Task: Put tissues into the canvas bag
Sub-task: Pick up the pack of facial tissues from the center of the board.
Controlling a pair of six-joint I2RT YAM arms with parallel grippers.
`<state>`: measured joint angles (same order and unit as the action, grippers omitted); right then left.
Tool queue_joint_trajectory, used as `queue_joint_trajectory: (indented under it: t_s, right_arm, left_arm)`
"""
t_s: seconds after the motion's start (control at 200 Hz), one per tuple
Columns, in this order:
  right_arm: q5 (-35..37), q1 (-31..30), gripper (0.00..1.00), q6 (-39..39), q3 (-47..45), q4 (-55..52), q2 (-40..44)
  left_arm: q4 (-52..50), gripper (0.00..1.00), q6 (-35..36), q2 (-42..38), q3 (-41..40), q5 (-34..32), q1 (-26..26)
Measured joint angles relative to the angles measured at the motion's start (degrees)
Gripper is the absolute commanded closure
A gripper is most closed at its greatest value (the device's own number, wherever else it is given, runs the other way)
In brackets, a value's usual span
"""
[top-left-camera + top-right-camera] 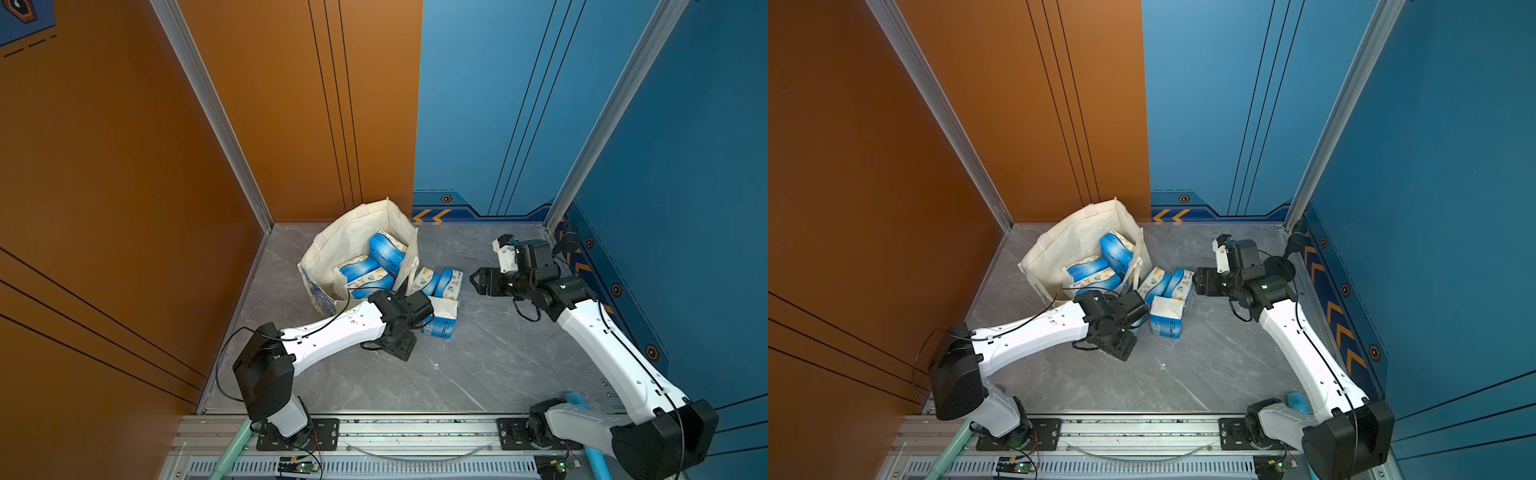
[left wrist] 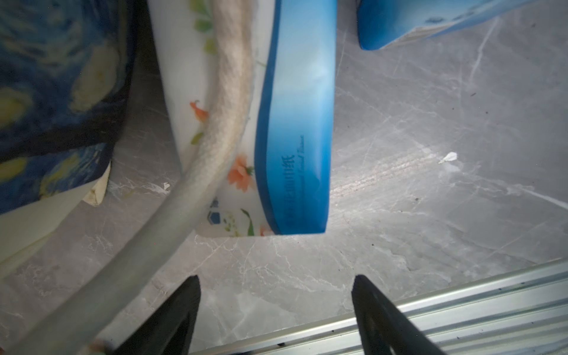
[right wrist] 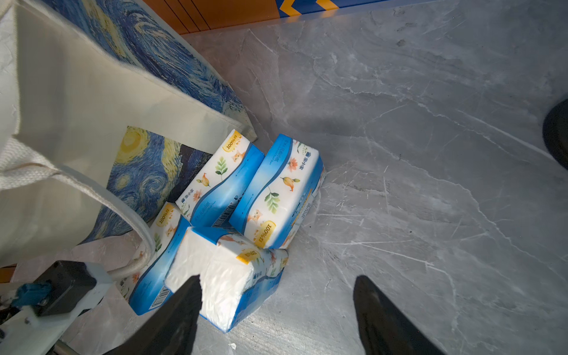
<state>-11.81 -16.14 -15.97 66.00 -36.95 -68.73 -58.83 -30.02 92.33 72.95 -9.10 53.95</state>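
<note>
Toward the bench's point(image 1: 478, 365) 11 o'clock corner stands the bag point(image 1: 353, 232), mouth open, with at least three packs point(image 1: 388, 249) already inside. Four loose packs point(image 1: 440, 282) lie bunched on the bench, against the bag at its 4 o'clock. Low over the bunch's 7 o'clock end hangs the left hand point(image 2: 276, 279), jaws well spread with nothing between them; a handle point(image 2: 227, 101) of the bag lies across the pack beneath it. At the bunch's 3 o'clock, near but not touching, the right hand point(image 1: 474, 280) is also wide and empty.

The next pick looks best made by the right hand, which has a clear line to the outer pack point(image 3: 276, 190). Close across its narrow width at mid-length; the soft wrap will give, so squeeze firmly. Lift above the rim before swinging toward 9 o'clock, and let go over the bare lining at the bag's 9 o'clock side. If the left hand picks, it should avoid the handle, or the bag may be dragged.
</note>
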Motion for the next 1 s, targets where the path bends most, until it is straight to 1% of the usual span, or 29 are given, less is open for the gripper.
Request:
queue_joint_trajectory:
  t_s: [0.08,0.471,0.641,0.651,0.666,1.001]
  right_arm:
    - [0.0,0.28,0.2,0.0,-0.07,0.11,0.02]
    - [-0.17,0.85,0.2,0.0,-0.17,0.57,0.02]
    - [-0.2,1.53,0.2,0.02,-0.48,0.63,0.02]
    - [-0.2,1.55,0.2,0.02,-0.48,0.63,0.02]
    - [-0.2,1.6,0.21,0.02,-0.5,0.66,0.02]
    - [-1.09,2.34,0.2,0.02,-0.72,1.64,0.02]
  left_arm:
    - [1.53,0.15,0.26,0.0,-0.57,0.0,-0.81]
    - [7.17,0.15,0.92,0.04,-0.94,0.44,-2.32]
    - [8.2,0.15,1.42,0.7,-1.18,0.42,-3.1]
    - [8.24,0.11,1.49,0.72,-1.25,0.42,-3.17]
    - [8.28,0.1,1.49,0.79,-1.31,0.42,-3.21]
    - [8.52,0.1,1.86,4.26,-1.66,0.39,-3.32]
